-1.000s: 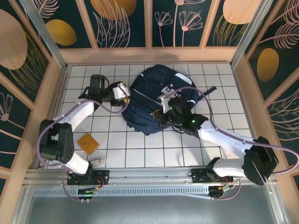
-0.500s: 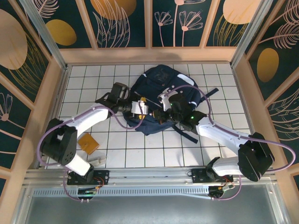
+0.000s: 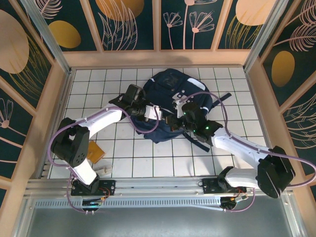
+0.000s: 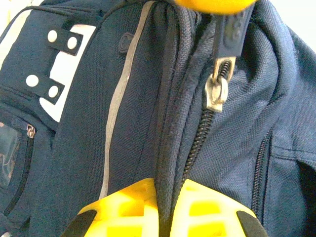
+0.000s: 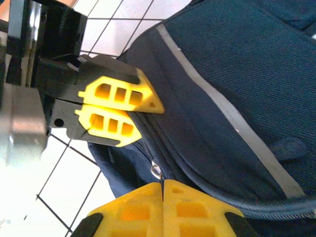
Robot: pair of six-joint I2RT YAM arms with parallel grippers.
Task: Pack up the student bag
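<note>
The student bag (image 3: pixel 170 84), a large navy backpack with pale stripes, lies on the tiled table at the back centre. My left gripper (image 3: pixel 154 112) is at its near left side. In the left wrist view the left gripper (image 4: pixel 169 181) is shut on a ridge of the bag's fabric (image 4: pixel 118 123) just beside the closed zipper. My right gripper (image 3: pixel 173 122) is close by on the right. It is shut on the zipper pull (image 4: pixel 217 91), whose black tab runs up into its yellow fingers (image 4: pixel 212 4). In the right wrist view the metal slider (image 5: pixel 156 169) sits at the tips of the right gripper (image 5: pixel 162 183).
A flat orange-brown item (image 3: pixel 95 151) lies on the tiles near the left arm's base, partly under that arm. A small white object (image 3: pixel 103 169) lies by the front rail. Wooden walls close in the table on three sides. A black strap (image 3: pixel 220 96) trails off the bag to the right.
My left arm has swung right from beside the bag onto its near edge, and its jaws have shut on the fabric. The right gripper stayed shut, and the bag has bunched and shifted a little.
</note>
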